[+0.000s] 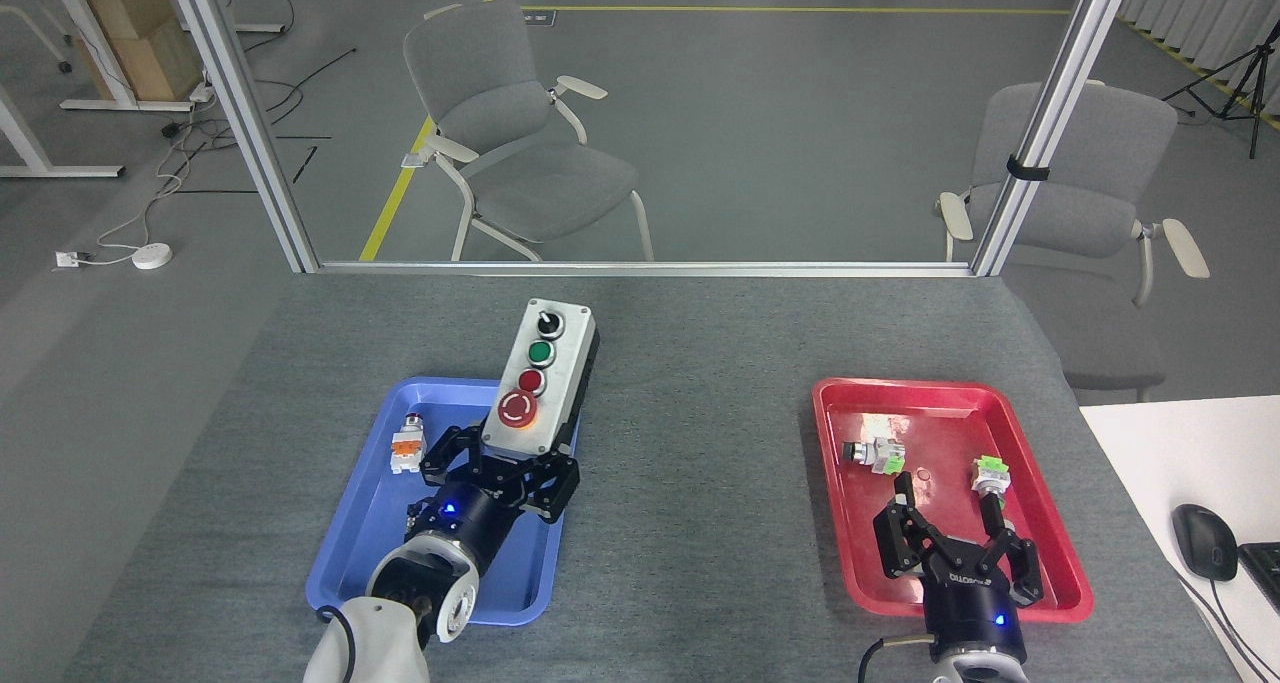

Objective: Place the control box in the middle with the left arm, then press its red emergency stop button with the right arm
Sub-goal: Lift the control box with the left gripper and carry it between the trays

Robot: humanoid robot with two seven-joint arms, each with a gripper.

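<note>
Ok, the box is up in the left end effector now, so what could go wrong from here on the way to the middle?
1. The left end effector grips the control box only at its near end, with the rest sticking out beyond it, so it might tilt or slip.
2. The box hangs over the blue tray's far rim; moving across too low could catch the rim.
3. The big red button sits near the fingers, so the grip may crowd the later press.

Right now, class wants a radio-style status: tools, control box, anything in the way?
Left tool shut on control box, lifted over blue tray. Right tool open above red tray. Table middle bare.
</note>
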